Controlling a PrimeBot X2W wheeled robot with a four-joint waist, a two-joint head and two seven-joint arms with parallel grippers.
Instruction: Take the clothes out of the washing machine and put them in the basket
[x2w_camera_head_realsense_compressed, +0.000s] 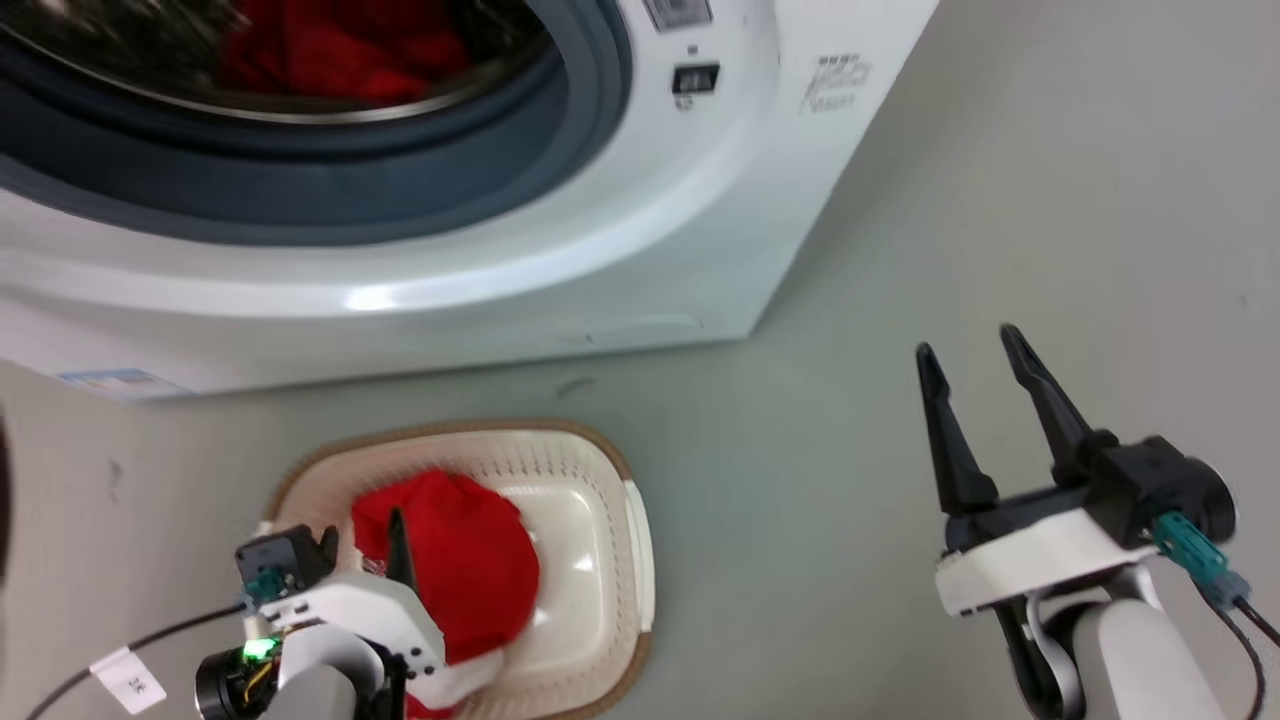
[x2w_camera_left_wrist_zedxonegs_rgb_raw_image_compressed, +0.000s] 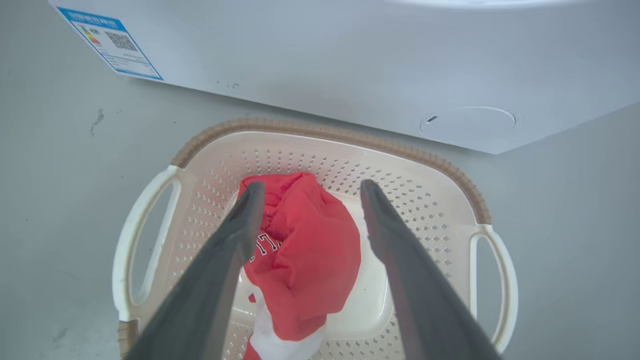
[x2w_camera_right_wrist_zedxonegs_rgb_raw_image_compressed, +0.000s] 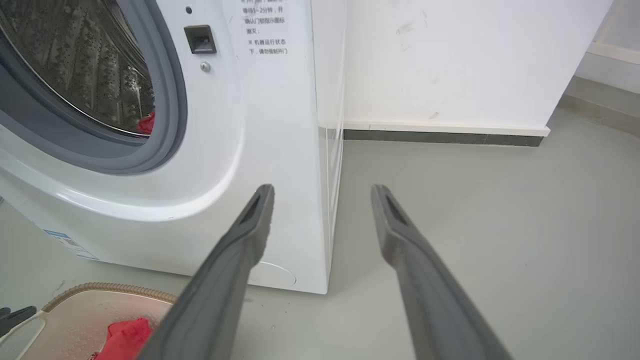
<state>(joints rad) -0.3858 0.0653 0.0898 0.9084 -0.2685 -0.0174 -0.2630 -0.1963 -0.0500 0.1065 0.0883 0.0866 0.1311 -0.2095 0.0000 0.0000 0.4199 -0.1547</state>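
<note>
Over the grey floor (x2w_camera_head_realsense_compressed: 850, 450), our left gripper (x2w_camera_left_wrist_zedxonegs_rgb_raw_image_compressed: 311, 186) hung spread wide above the red garment (x2w_camera_left_wrist_zedxonegs_rgb_raw_image_compressed: 310, 250) in the basket (x2w_camera_left_wrist_zedxonegs_rgb_raw_image_compressed: 350, 137). Our right gripper (x2w_camera_head_realsense_compressed: 966, 340), also spread and empty, faced the washing machine (x2w_camera_head_realsense_compressed: 600, 250), which held more clothes (x2w_camera_head_realsense_compressed: 340, 50).

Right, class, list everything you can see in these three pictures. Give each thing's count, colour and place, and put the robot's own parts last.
washing machine: one, white with a grey door ring, behind the basket
clothes: number unclear, red, inside the machine's drum
shirt: one, red with white trim, lying in the basket
basket: one, cream with a brown rim, on the floor before the machine
sticker: one, white and blue, low on the machine's front
floor: one, grey, under everything
wall: one, white, beside the machine
left gripper: one, dark, open above the shirt
right gripper: one, dark, open over bare floor
</note>
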